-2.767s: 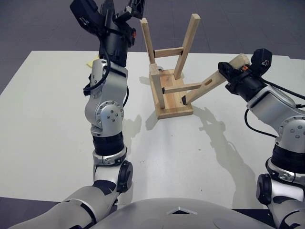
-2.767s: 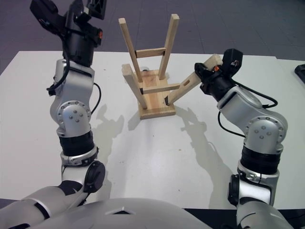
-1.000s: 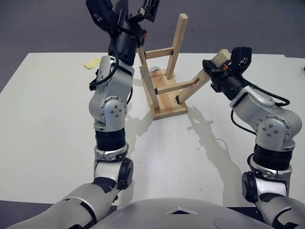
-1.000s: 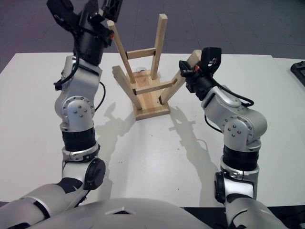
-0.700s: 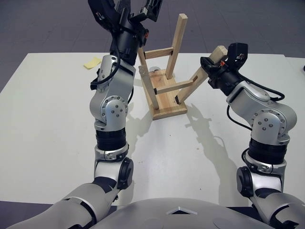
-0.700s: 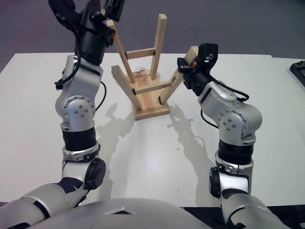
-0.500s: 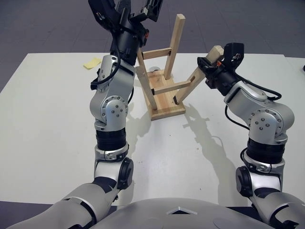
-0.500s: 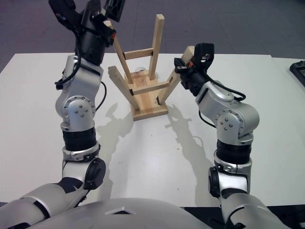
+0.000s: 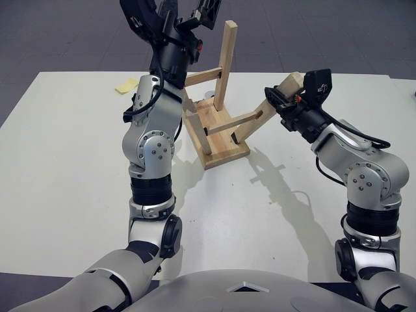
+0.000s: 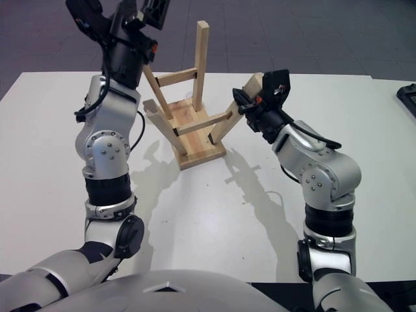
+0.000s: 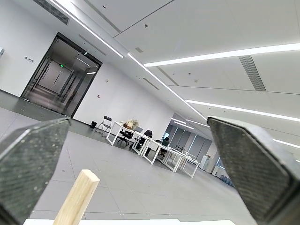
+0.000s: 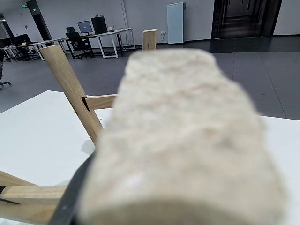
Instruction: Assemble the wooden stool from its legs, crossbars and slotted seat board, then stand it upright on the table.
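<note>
On the far-centre part of the white table (image 9: pixel 58 169), the wooden stool (image 9: pixel 218 110) is found upside-down, seat board (image 9: pixel 224 144) lowest and legs pointing up. Whether the board lies flat or has one edge lifted cannot be told. The near-right leg (image 9: pixel 263 116) slants outward and is clamped at its upper end by the right gripper (image 9: pixel 284 104), fingers closed on the wood; in the right wrist view that leg end (image 12: pixel 183 140) is seen close up, with another leg (image 12: pixel 70 89) and a crossbar (image 12: pixel 101 101) beyond. The left gripper (image 9: pixel 174 12) is held high above the far-left corner of the stool, spread wide with nothing held; its pads (image 11: pixel 28 164) are seen well apart, with a leg tip (image 11: pixel 77 197) below and between them, untouched. The tallest leg (image 9: pixel 225 65) reaches past the table's far edge in the head views. A broad stretch of table top separates the seat board from the near edge and from both side edges. A yellow sticky note (image 9: pixel 125 85) lies near the far edge, left of the left arm.
</note>
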`<action>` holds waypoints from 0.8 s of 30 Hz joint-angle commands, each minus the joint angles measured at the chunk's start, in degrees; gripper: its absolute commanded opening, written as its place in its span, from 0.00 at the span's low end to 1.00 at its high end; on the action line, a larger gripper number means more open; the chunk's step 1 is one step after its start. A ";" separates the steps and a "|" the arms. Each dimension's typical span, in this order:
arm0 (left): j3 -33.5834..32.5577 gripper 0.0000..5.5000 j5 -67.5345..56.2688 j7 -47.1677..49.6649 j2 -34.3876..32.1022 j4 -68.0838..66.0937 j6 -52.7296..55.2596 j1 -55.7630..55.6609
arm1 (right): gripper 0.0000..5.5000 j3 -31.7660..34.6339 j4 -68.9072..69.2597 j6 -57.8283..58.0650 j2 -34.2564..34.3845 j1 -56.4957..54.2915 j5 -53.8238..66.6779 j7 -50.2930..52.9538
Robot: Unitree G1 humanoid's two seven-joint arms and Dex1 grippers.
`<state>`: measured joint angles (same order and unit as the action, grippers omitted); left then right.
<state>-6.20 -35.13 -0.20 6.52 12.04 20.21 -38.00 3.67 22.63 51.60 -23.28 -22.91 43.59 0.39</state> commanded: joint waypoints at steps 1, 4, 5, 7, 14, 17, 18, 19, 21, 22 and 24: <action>0.80 0.98 0.11 -0.16 0.59 -0.57 0.68 -1.04 | 0.20 -1.99 -6.71 10.95 4.37 3.85 0.01 3.44; 2.67 0.98 0.44 -0.79 0.21 -0.14 2.59 -0.70 | 0.19 1.18 -6.19 12.17 6.18 2.57 2.70 4.65; 4.04 0.98 1.41 -1.17 -0.49 0.10 3.56 -0.53 | 0.19 2.12 -5.92 12.56 6.73 2.17 3.52 5.00; 7.41 0.98 4.23 -2.26 -2.55 0.46 5.55 -0.13 | 0.18 3.17 -5.33 13.26 7.44 1.52 4.40 5.57; 9.29 0.98 7.33 -3.06 -3.10 0.17 7.01 0.46 | 0.18 0.44 -4.32 14.53 8.13 1.46 2.55 5.17; 9.19 0.98 7.71 -3.08 -2.60 -0.11 6.81 0.57 | 0.18 2.46 -5.56 13.63 10.88 0.73 3.43 5.92; 9.20 0.98 7.79 -3.09 -2.48 -0.12 6.77 0.63 | 0.18 3.43 -5.95 13.34 11.59 0.34 3.82 6.20; 9.18 0.98 7.85 -3.15 -2.40 -0.18 6.73 0.66 | 0.18 4.42 -6.31 13.00 12.18 -0.14 4.22 6.41; 9.22 0.98 8.05 -3.23 -2.36 -0.14 6.69 0.87 | 0.18 5.88 -6.54 13.04 12.97 -1.28 5.17 6.61; 9.30 0.98 8.15 -3.29 -2.34 -0.16 6.69 0.97 | 0.18 6.13 -6.43 13.23 13.16 -1.70 5.32 6.52; 9.37 0.98 8.37 -3.48 -2.27 -0.28 6.66 1.12 | 0.18 5.05 -6.18 13.98 12.99 -2.18 4.65 5.88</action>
<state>2.90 -27.13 -3.29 3.95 12.16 26.54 -37.73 11.38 19.93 59.88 -12.69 -28.05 46.84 6.86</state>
